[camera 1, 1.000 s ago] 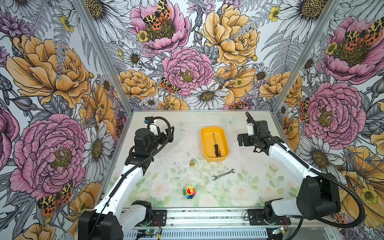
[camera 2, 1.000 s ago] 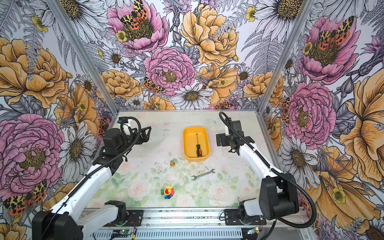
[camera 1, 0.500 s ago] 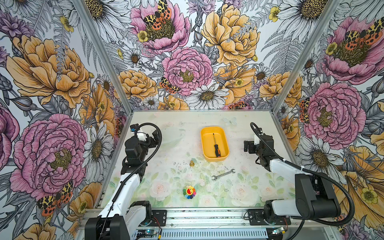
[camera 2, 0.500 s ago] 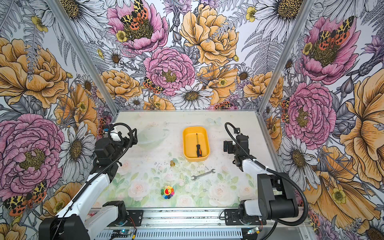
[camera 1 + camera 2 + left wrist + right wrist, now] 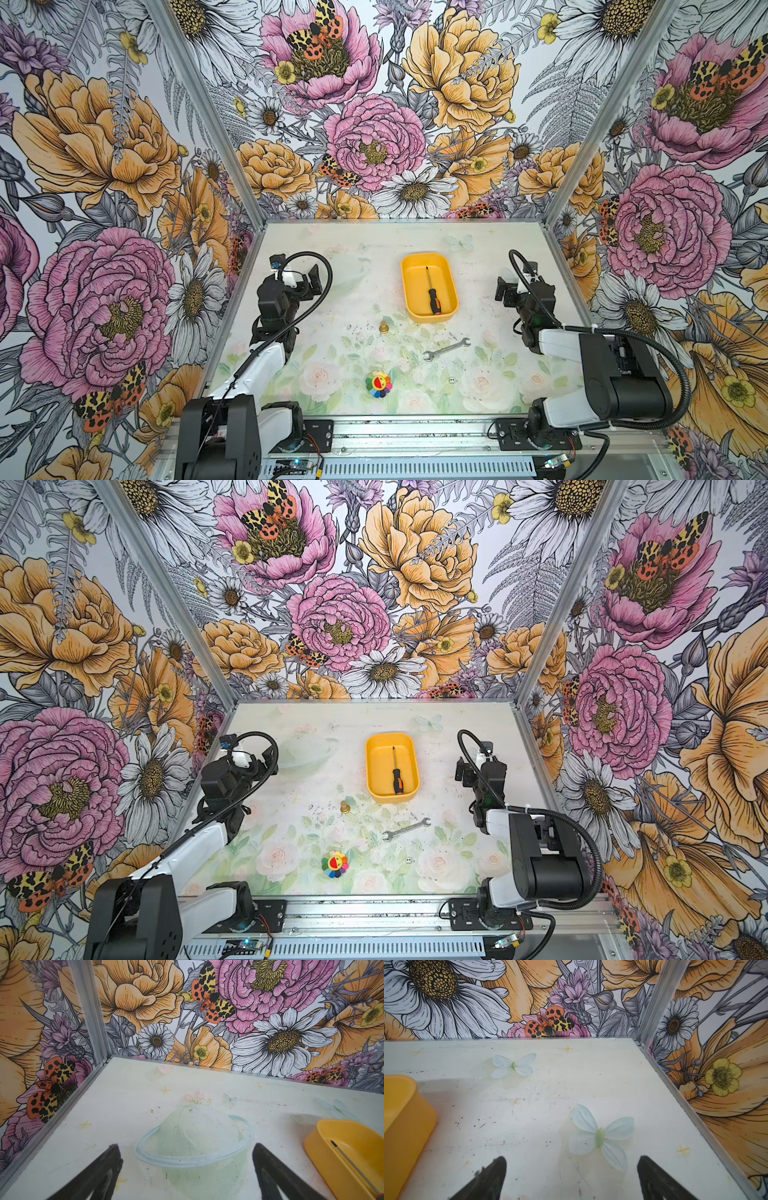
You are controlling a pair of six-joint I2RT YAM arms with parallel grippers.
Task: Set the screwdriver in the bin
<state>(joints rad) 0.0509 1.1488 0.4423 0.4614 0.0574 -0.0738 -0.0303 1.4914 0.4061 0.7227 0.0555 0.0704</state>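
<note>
From here, the bin (image 5: 411,286) reads as smooth yellow plastic with a slight sheen. The screwdriver (image 5: 431,291) has a dark metal shaft and a matt black handle; I can't tell if it's plastic or rubber. The wrench (image 5: 446,349) is bright bare metal. The counter (image 5: 357,286) is a matt printed sheet, scuffed and black-specked. Jaws on the left gripper (image 5: 186,1147) and right gripper (image 5: 571,1158) are matt black with rough-edged tips. The corner posts (image 5: 199,108) look like brushed aluminium.
</note>
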